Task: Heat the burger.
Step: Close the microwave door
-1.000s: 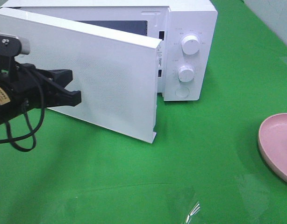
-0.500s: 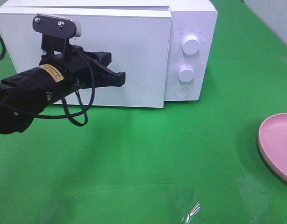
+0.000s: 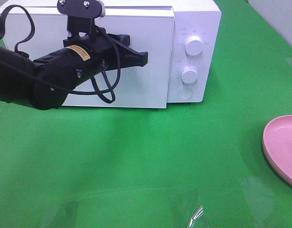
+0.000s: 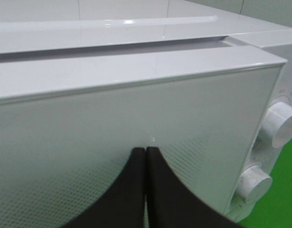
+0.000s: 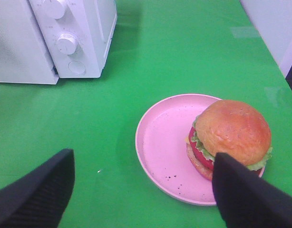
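The left hand [image 3: 142,58], pressed together, touched the microwave [image 3: 193,47] door [image 3: 150,80]. The right hand [image 5: 143,190] hung spread above the burger [image 5: 230,137] on its pink plate [image 5: 160,142].

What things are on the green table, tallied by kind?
Microwave: 1
Plate: 1
Burger: 1
Total: 3
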`<action>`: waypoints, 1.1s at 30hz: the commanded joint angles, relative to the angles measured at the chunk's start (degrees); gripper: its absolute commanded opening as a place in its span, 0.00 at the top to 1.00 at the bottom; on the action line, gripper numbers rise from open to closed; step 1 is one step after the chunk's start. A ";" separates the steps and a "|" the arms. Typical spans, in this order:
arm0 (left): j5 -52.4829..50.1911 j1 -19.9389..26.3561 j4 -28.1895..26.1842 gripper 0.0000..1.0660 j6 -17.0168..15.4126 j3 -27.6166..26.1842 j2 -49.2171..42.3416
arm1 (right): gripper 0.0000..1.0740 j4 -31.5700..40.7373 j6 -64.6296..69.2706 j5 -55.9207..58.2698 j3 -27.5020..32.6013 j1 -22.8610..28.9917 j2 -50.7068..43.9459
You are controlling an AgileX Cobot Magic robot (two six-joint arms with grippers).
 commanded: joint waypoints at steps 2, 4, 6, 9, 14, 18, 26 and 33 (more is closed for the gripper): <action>-0.29 -0.11 -1.03 1.00 0.11 -2.58 0.86 | 0.29 0.11 -0.97 -0.46 0.23 -0.46 -1.49; 0.00 -0.11 -1.26 1.00 0.11 -4.47 2.29 | 0.29 0.11 -0.97 -0.46 0.23 -0.46 -1.49; 0.23 -0.11 -1.83 1.00 0.17 -5.61 3.04 | 0.29 0.11 -0.97 -0.46 0.23 -0.46 -1.49; 0.29 -0.06 -2.52 1.00 0.23 -6.30 3.44 | 0.29 0.11 -0.97 -0.46 0.23 -0.46 -1.49; 0.97 0.11 -6.36 1.00 4.13 -8.65 4.35 | 0.29 0.11 -0.97 -0.46 0.23 -0.46 -1.49; 0.63 0.80 -9.57 1.00 8.31 -8.94 4.76 | 0.29 0.11 -0.92 -0.46 0.23 -0.46 -1.49; 1.20 3.15 -11.00 1.00 8.25 -8.94 4.64 | 0.29 0.11 -0.92 -0.46 0.23 -0.46 -1.49; 9.17 0.11 -10.14 1.00 8.37 -8.88 1.78 | 0.29 0.11 -0.92 -0.46 0.23 -0.46 -1.49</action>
